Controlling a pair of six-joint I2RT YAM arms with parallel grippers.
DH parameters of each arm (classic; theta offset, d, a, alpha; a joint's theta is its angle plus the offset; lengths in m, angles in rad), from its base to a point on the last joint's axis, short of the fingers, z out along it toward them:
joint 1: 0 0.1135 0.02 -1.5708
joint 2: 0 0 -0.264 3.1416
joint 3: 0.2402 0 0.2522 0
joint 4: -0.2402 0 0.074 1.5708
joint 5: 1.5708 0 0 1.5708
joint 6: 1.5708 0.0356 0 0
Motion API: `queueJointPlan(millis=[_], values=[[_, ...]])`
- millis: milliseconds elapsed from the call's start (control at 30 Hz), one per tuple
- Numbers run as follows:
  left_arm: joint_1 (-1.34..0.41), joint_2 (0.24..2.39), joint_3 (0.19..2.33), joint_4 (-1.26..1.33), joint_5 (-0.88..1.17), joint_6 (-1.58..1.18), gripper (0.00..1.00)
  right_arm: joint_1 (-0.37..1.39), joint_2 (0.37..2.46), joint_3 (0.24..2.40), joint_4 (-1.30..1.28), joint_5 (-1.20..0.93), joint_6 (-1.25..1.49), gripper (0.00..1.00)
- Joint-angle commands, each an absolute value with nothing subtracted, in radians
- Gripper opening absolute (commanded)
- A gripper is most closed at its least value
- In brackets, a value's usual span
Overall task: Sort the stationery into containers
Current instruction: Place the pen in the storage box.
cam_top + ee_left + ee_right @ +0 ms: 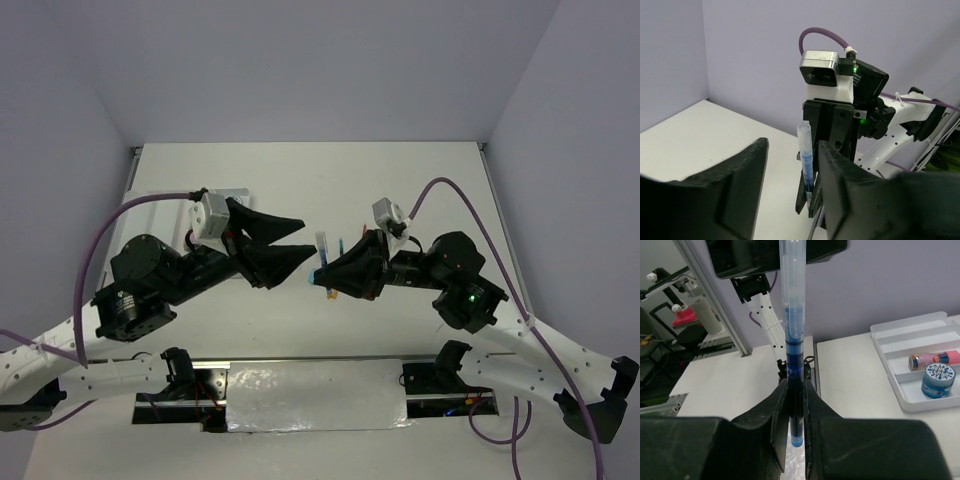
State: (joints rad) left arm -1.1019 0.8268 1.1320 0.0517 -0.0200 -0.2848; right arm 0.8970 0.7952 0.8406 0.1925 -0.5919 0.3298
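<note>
Blue pen [792, 340], upright over the worktop [300, 180], pinched near its lower end in the tightly closed right claw [795, 405]. Directly opposite, left claw [790, 165] spread wide, holding nothing, pen just beyond its tips. Off to one side, white tray [905, 332] with pink-orange cylinder [935, 359] and blue-white roll [938, 380]. Tray's far end cut off, shared compartment unclear.

Top cam sat high behind both bases, looking down, with left gripper [305, 237] and right gripper [322, 275] mid-frame. Left wrist cam looked out between its own fingers [740, 180], close on the right gripper straight ahead. Right wrist cam faced back the opposite way. All three shared the blue pen [792, 315] at the right gripper's tips. The tray [910, 340] showed right of those tips in the right wrist cam, left of them in the top cam.
</note>
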Motion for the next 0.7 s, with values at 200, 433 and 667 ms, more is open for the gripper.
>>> queueJointPlan(millis=[200,433,667], values=[[-1.103,0.856,1.121,0.141,0.084,-0.281,0.74,0.907,0.801,0.824,0.275,-0.649,0.348,0.0],[-1.103,0.902,1.118,0.138,0.106,-0.307,0.66,0.914,0.808,0.841,0.282,-0.647,0.342,0.0],[-1.103,0.911,1.107,0.152,0.084,-0.319,0.13,0.919,0.822,0.841,0.275,-0.657,0.33,0.0]])
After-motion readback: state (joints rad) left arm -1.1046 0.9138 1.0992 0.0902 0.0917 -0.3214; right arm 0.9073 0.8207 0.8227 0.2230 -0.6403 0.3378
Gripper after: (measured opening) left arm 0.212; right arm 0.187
